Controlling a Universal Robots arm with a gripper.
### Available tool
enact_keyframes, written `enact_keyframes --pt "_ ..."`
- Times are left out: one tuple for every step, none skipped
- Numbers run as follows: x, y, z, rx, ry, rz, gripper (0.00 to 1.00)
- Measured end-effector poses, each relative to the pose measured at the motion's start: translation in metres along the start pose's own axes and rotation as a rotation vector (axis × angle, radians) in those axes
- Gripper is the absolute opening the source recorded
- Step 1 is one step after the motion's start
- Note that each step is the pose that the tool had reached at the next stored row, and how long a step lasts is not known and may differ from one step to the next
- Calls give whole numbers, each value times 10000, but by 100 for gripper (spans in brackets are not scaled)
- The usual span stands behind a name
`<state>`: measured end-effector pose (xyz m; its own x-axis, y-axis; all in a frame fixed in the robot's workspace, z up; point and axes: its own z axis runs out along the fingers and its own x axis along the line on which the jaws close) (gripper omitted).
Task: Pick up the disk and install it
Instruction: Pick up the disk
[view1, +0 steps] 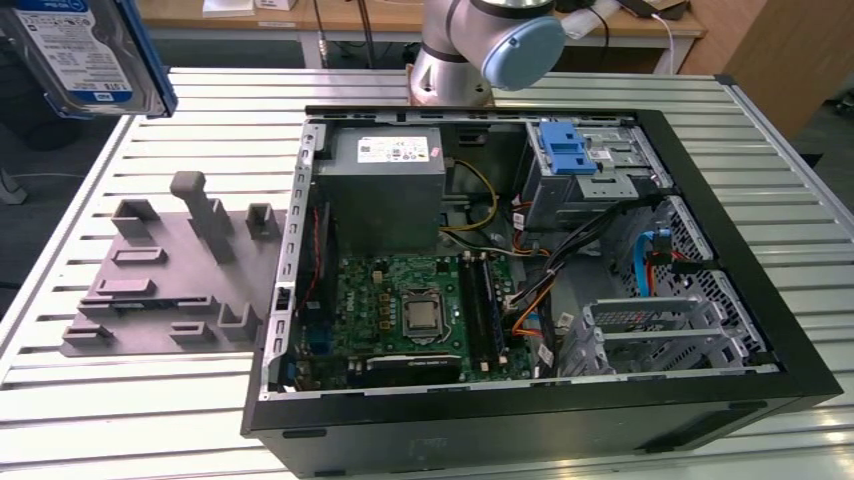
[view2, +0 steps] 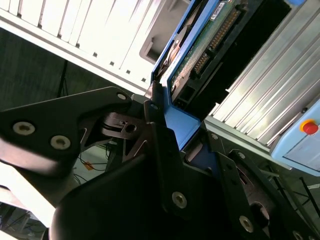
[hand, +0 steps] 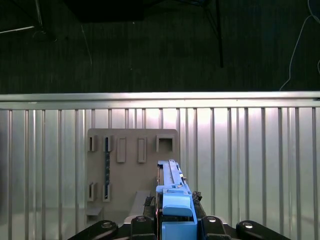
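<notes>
Disk (view1: 80, 50) hangs high at the exterior view's left, close to the lens, label side showing, well clear of everything below.

Tool (hand: 174, 204) is clamped narrow on the disk's blue carrier frame. In both wrist views the frame end sits between the black fingers (view2: 155, 107). Gripping the frame probably keeps the pads off the label and the circuit board.

Below the disk lies the grey fixture (view1: 167, 270), on the slatted surface (view1: 134, 400) beside the open computer case (view1: 747, 400).

Further in, on the case's far right, is the drive cage (view1: 594, 180). The height looks chosen to clear the case wall.

Pick-up reads as done; the disk is not yet installed.

Arm base (view1: 461, 50) stands at the far edge.
</notes>
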<state>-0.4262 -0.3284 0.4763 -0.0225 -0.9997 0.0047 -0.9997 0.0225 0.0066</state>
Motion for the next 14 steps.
enact_keyframes --pt "0 -4 0 0 0 0 36" --pt "0 -7 -1 -1 0 0 36" --pt "0 -11 0 -1 0 0 36" --pt "0 -15 0 0 0 0 36" --pt "0 -18 0 0 0 0 36" --pt "-1 -22 0 0 -1 0 36" --pt "0 -26 0 0 0 0 36" --pt "-1 -30 0 0 0 0 36" --pt "-1 -34 0 -1 0 0 36" --pt "-1 -38 0 0 0 0 36" --pt "-1 -42 0 -1 0 0 36" --pt "-1 -46 0 0 0 0 36" --pt "-1 -50 -1 -1 0 0 36" --pt "-1 -53 0 0 0 0 36"
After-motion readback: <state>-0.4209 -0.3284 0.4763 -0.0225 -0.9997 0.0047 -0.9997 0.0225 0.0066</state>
